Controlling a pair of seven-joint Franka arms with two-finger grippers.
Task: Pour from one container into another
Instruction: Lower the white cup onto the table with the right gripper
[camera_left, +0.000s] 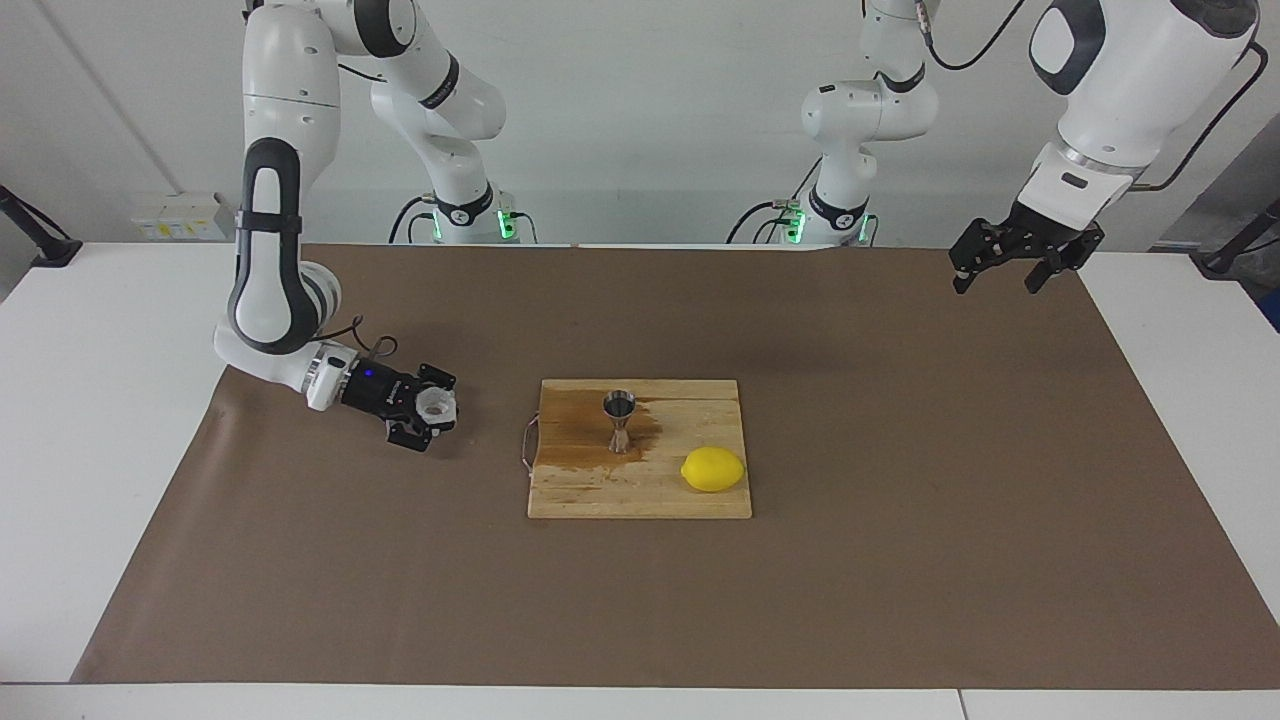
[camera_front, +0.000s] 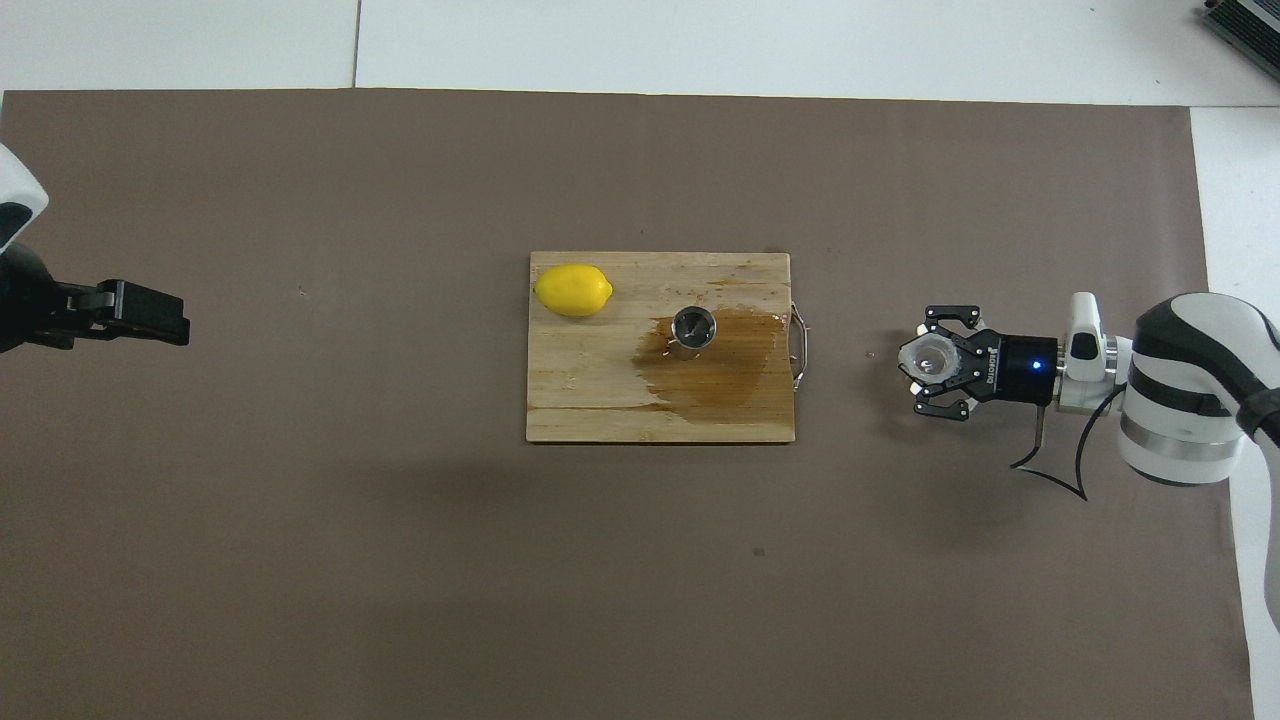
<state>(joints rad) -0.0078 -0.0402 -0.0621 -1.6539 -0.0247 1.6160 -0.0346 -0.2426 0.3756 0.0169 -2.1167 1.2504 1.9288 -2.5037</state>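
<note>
Brown paper (camera_left: 900, 560) covers most of the white table (camera_left: 90, 480), and a pale wall stands at the robots' end. At the paper's middle lies a wooden cutting board (camera_left: 640, 490), taken here as the landmark; a dark wet stain (camera_front: 725, 365) spreads over its part toward the right arm's end, where a small metal handle (camera_front: 798, 345) sticks out.

Well away from the board, toward the right arm's end of the table, the right arm reaches in low, and the right gripper (camera_left: 432, 408) is clamped on the clear cup (camera_left: 437, 404), its fingers pressed to the cup's sides. Whether the cup touches the paper cannot be told; it looks roughly upright, its mouth showing from above.

Well away toward the left arm's end, the left gripper (camera_left: 1010, 272) hangs high over the paper's edge, fingers apart and empty.

On the board, a yellow lemon (camera_left: 713, 469) sits at the corner farthest from the robots toward the left arm's end. Upright in the stain stands the steel jigger (camera_left: 619, 421), nearer the robots than the lemon.
</note>
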